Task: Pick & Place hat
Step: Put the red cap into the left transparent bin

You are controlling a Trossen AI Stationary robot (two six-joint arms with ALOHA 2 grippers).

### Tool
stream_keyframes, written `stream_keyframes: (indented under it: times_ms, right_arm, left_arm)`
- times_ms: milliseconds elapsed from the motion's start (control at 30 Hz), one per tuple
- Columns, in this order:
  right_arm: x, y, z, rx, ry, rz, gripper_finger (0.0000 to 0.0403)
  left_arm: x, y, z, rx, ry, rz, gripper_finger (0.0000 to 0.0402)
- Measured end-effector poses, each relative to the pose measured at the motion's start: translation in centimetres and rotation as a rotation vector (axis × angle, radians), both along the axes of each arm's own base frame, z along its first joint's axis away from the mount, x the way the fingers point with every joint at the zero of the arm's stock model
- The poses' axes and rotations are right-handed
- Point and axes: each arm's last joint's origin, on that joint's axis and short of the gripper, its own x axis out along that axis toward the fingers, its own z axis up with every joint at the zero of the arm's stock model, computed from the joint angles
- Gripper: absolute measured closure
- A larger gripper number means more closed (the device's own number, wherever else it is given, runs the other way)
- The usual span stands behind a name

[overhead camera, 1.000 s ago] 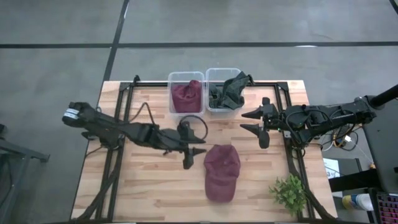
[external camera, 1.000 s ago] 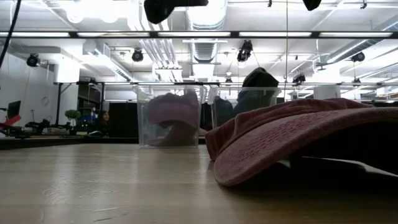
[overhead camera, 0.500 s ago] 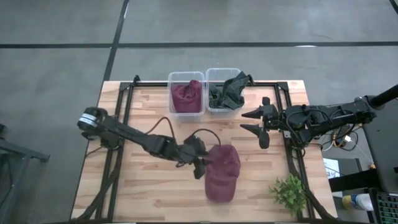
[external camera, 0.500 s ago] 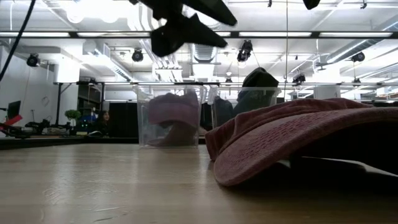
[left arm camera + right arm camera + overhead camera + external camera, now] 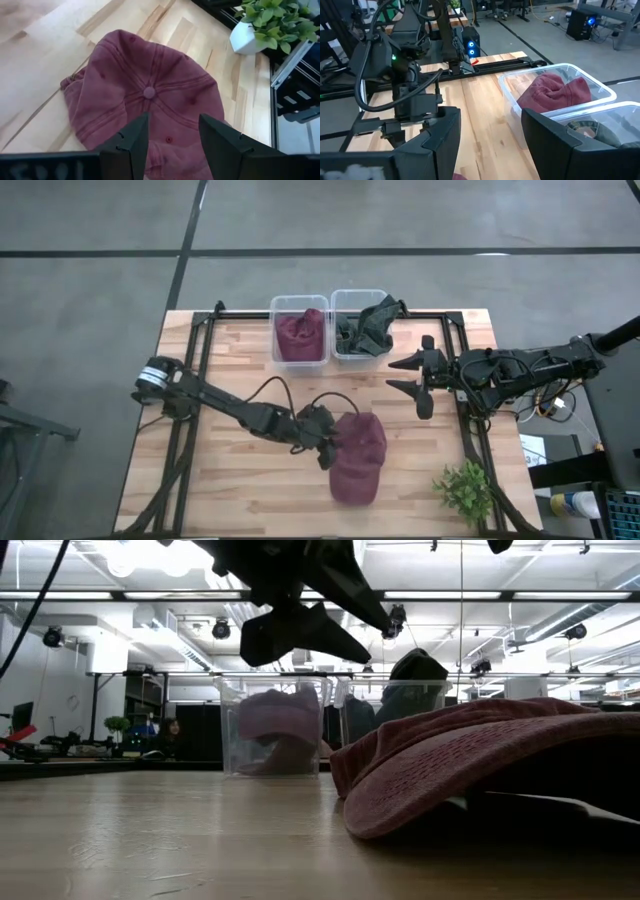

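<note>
A maroon cap (image 5: 358, 459) lies crown up on the wooden table, brim toward the near edge; the low view shows its cloth (image 5: 470, 760) resting on the tabletop. My left gripper (image 5: 326, 444) hangs open just above the cap's left side, slanting down toward it. In the left wrist view the two fingers (image 5: 131, 141) stand apart over the crown (image 5: 150, 93), touching nothing. In the low view my left gripper (image 5: 300, 620) is clear of the table. My right gripper (image 5: 414, 384) waits open and raised at the table's right.
Two clear bins stand at the far edge: the left bin (image 5: 299, 308) holds a maroon hat (image 5: 553, 91), the right bin (image 5: 347, 302) a dark green one (image 5: 372, 322). A potted plant (image 5: 464, 488) sits at the near right corner. Bare wood lies left of the cap.
My left gripper has gone down and toward the table's right and near edge, reaching the cap's left side, and has rolled about its own line. Its fingers stay open. The cap and my right arm have kept still.
</note>
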Motion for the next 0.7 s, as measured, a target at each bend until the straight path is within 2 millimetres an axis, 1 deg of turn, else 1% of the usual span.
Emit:
stream_keyframes:
  times_ms: [367, 600, 700]
  right_arm:
    - [0.00, 0.00, -0.01, -0.002, 0.000, 0.001, 0.0200]
    - [-0.02, 0.00, 0.00, -0.002, 0.000, 0.001, 0.0200]
    - [-0.03, -0.01, 0.01, -0.004, -0.001, 0.002, 0.0200]
  left_arm:
    - [0.12, -0.29, 0.22, -0.052, -0.033, 0.024, 0.0236]
    - [0.32, -0.53, 0.90, -0.017, -0.056, 0.009, 0.0235]
    - [0.31, -0.48, 0.88, 0.007, -0.055, 0.014, 0.0221]
